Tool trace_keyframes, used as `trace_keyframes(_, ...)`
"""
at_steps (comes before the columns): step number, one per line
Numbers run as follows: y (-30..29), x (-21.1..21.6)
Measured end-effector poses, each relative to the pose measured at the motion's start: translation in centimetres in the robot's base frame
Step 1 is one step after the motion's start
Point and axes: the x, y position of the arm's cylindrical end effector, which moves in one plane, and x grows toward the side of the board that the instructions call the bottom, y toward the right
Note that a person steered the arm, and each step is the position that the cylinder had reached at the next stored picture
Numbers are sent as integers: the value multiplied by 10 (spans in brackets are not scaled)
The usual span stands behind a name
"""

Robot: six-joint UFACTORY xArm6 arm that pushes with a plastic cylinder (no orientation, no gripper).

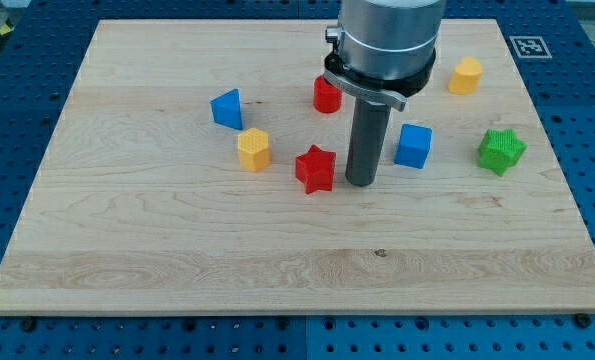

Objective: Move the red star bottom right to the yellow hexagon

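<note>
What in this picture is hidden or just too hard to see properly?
- Arm: cut off by the view's top; only its lowest part and rod show.
- Red block near the top: partly covered by the arm's collar, so its shape is unclear.
- My tip: just right of the red star; whether they touch cannot be told.
- Marker at the board's top right corner: too small to read.

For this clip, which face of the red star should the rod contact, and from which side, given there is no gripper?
No grip is possible; push instead. My tip sits just right of the red star, which already lies lower right of the yellow hexagon. Probably only a small nudge from its right edge.
</note>
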Motion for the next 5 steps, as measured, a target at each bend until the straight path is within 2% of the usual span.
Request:
trace_keyframes(2,-61,-3)
trace_keyframes(3,-61,-3)
trace_keyframes(4,-26,-15)
trace_keyframes(5,-23,-48)
